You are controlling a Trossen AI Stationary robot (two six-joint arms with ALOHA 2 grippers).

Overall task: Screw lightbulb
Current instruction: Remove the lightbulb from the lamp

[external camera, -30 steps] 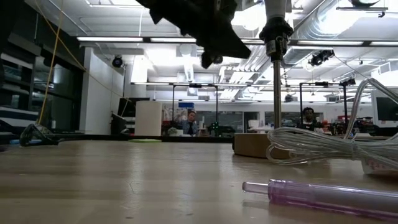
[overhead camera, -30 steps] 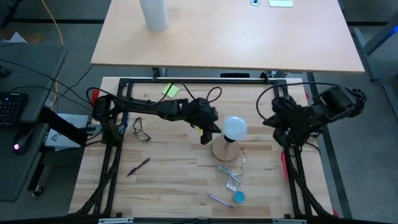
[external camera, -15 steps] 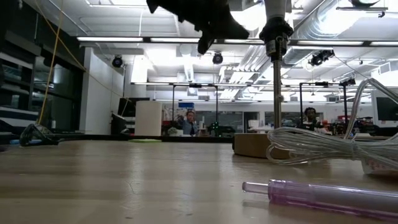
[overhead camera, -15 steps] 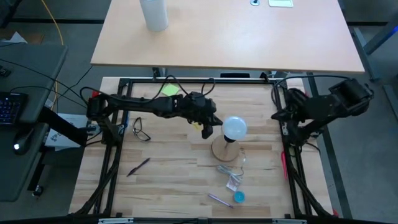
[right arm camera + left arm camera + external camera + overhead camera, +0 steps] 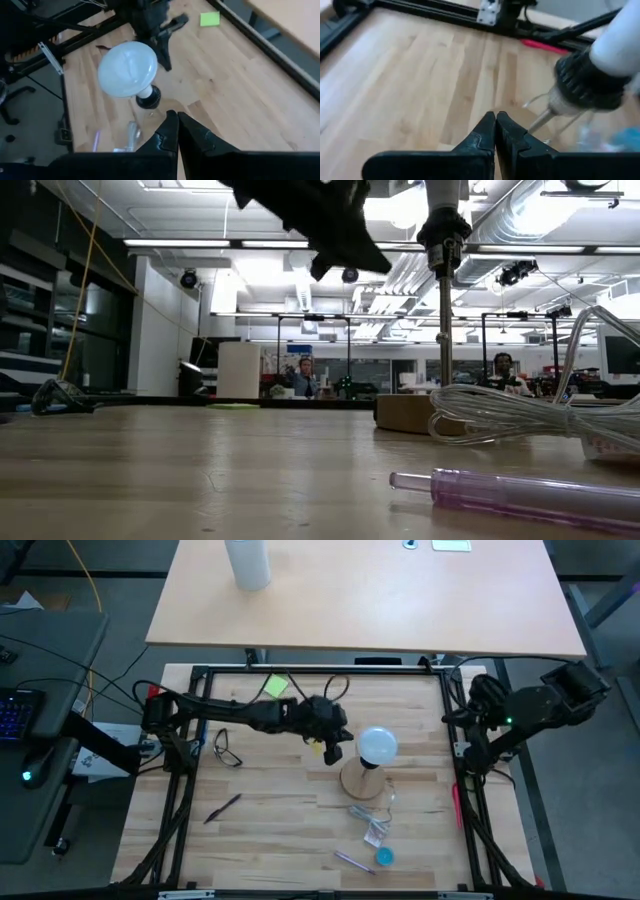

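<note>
We judge the lightbulb [image 5: 378, 746] seated in its socket [image 5: 148, 98], w/ left gripper [image 5: 333, 752] beside it & right gripper [image 5: 177, 119] off, both jaws closed, empty; next needs checking seating.

In the low view the lightbulb [image 5: 443, 192] is cut off by the top edge, only its neck showing. The left wrist view blurs the bulb's socket [image 5: 585, 82]. The small bits near the blue cap [image 5: 384, 856] are too small to tell.
</note>
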